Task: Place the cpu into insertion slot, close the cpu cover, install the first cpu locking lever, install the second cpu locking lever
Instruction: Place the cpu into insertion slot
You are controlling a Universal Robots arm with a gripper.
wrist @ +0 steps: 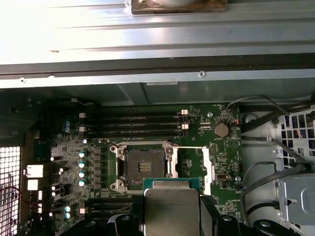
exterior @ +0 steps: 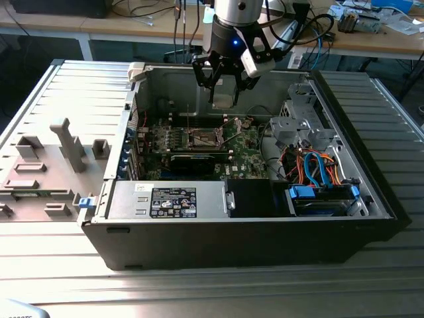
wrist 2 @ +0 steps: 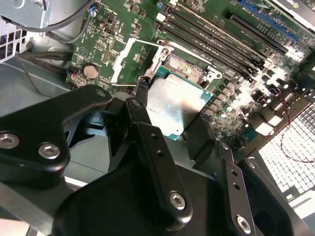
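Note:
My gripper (exterior: pixel 224 85) hangs over the open computer case, shut on the cpu (exterior: pixel 224 101), a flat square chip with a silvery top. In both wrist views the cpu (wrist: pixel 172 206) (wrist 2: pixel 174 105) sits between the black fingers (wrist 2: pixel 142 96), held above the motherboard. The insertion slot (wrist: pixel 143 167) (wrist 2: pixel 184 66) lies bare with its dark centre showing, close beside the held chip and apart from it. The cpu cover (wrist: pixel 206 169) (wrist 2: pixel 129 58), a thin silvery frame, stands swung open at the slot's side.
Memory slots (wrist: pixel 130 123) run alongside the socket. A drive cage (exterior: pixel 301 122) with orange and blue cables (exterior: pixel 318 169) fills the case at the exterior view's right. A silvery-grey power supply (exterior: pixel 172 199) lies along the near wall. Grey fixtures (exterior: pixel 66 149) stand outside the case.

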